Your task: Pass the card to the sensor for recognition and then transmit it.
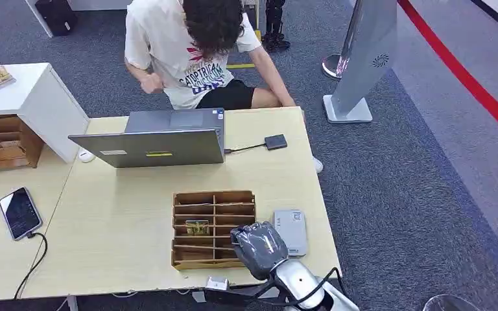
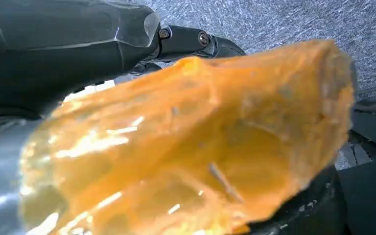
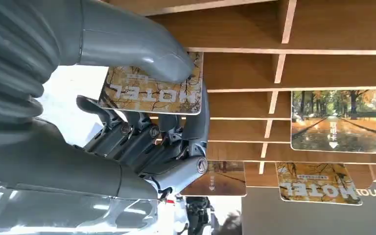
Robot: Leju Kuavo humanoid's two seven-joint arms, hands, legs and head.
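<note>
My right hand point(image 1: 259, 249) hovers over the near right corner of the wooden card organizer point(image 1: 214, 197). In the right wrist view the right hand point(image 3: 142, 122) pinches a hotel card point(image 3: 152, 93) with an autumn-tree print between thumb and fingers, just off the organizer's slots point(image 3: 284, 68). A grey card reader point(image 1: 290, 231) lies flat on the table right beside the organizer, next to my hand. One card point(image 1: 197, 227) stands in a middle slot. In the left wrist view an orange, glossy blur point(image 2: 191, 147) close to the lens hides my left hand.
An open laptop point(image 1: 155, 139) sits at the table's far side, cabled to a small black box point(image 1: 275, 141). A person in a white shirt point(image 1: 181, 52) crouches behind it. A phone point(image 1: 19, 212) lies at left. More cards point(image 3: 335, 120) fill nearby slots.
</note>
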